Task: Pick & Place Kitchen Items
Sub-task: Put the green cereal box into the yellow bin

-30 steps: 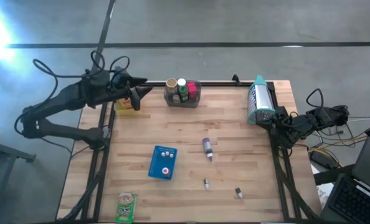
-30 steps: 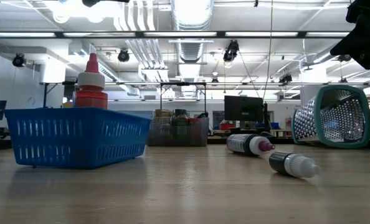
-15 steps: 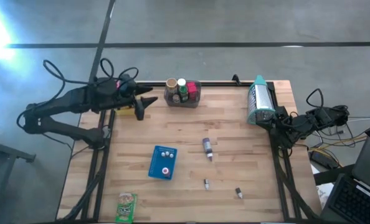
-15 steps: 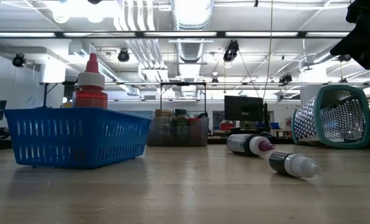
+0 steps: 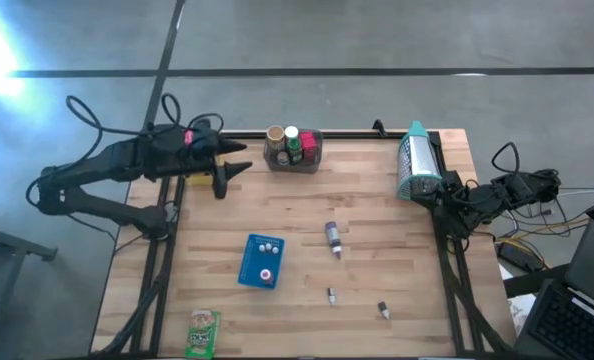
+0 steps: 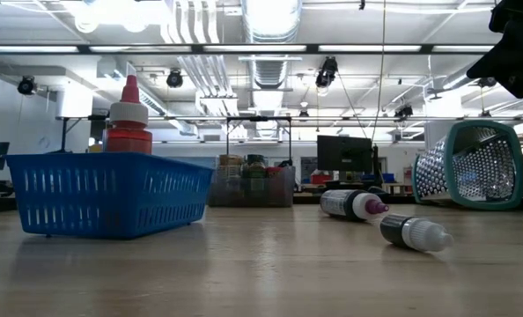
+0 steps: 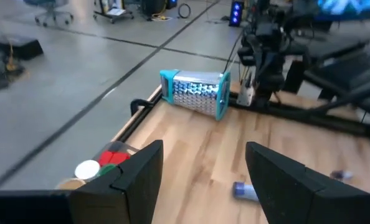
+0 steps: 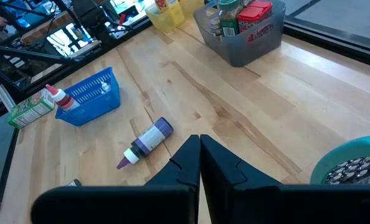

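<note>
High view: left end effector [image 5: 232, 170] hovers spread and empty beside the grey bin [image 5: 293, 160] of groceries; right end effector [image 8: 199, 151], pressed together, waits at the table's [image 5: 377, 200] right edge.

A teal-rimmed metal box grater lies tipped at the wooden table's [image 5: 377, 210] far edge — a blue tray [image 5: 260, 262] sits mid-table.

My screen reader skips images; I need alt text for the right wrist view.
The right hand, shut and empty, hovers over a wooden table with a purple-capped bottle lying down, a blue basket, a green carton and a grey bin of jars.
</note>
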Tool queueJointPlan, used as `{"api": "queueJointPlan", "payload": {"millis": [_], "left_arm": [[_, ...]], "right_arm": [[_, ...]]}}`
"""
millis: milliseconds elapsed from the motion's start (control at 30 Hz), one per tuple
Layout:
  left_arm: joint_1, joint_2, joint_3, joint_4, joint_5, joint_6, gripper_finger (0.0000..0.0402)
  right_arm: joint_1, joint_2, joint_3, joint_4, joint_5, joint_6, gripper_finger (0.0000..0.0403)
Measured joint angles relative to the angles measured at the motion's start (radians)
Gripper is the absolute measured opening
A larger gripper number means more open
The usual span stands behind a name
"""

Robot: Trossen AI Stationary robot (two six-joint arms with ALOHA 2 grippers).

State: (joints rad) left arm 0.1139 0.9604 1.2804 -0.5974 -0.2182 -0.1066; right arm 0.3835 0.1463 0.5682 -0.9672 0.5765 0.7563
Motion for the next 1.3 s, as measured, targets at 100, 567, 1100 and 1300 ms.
{"api": "queueJointPlan", "payload": {"millis": [100, 567, 1100, 1300], "left_arm": [[0.0, 0.0, 0.0, -0.011, 0.0, 0.099, 0.0234], [0.0, 0.002, 0.034, -0.138, 0.062, 0.213, 0.0234], [-0.002, 0.003, 0.09, -0.582, 0.123, 0.175, 0.0234], [-0.002, 0.002, 0.119, -0.666, 0.122, 0.037, 0.0234]], "right_arm": [[0.0, 0.0, 0.0, 0.0, 0.0, 0.0, 0.0008], [0.0, 0.0, 0.0, 0.0, 0.0, 0.0, 0.0008], [0.0, 0.0, 0.0, 0.0, 0.0, 0.0, 0.0008], [0.0, 0.0, 0.0, 0.0, 0.0, 0.0, 0.0008]]}}
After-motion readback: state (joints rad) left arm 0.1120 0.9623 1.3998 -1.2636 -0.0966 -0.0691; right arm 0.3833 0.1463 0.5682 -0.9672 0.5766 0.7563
